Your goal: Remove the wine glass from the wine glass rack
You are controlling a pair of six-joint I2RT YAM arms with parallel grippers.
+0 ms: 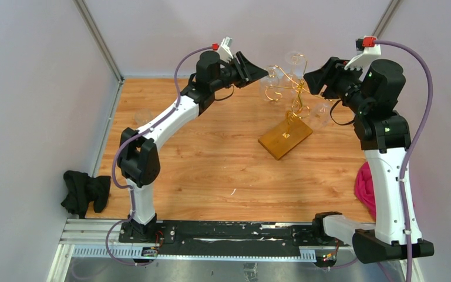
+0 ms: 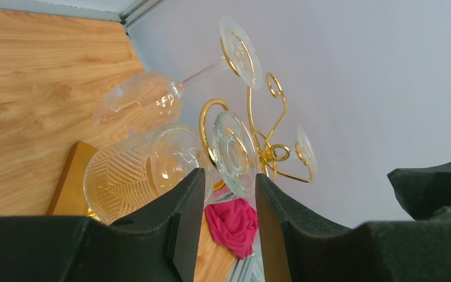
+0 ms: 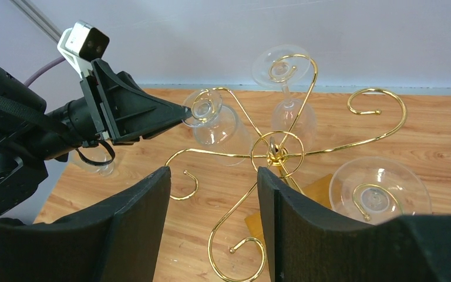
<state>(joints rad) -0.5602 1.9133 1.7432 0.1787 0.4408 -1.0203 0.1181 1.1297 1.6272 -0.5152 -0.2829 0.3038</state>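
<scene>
The gold wire wine glass rack point(image 1: 286, 94) stands on its amber base point(image 1: 285, 138) at the back middle of the table. Three clear wine glasses hang upside down from its curled arms. My left gripper point(image 1: 263, 73) is open, level with the rack's top on its left. In the left wrist view the nearest wine glass point(image 2: 135, 170) has its round foot point(image 2: 235, 154) at the gap between my fingertips point(image 2: 229, 179). My right gripper point(image 1: 312, 80) is open and empty, above the rack's right side; its view looks down on the hub point(image 3: 277, 154).
A loose glass point(image 1: 144, 116) stands on the table far left. A black cloth point(image 1: 85, 191) lies off the left edge and a pink cloth point(image 1: 367, 188) by the right arm. Grey walls close in the back and sides.
</scene>
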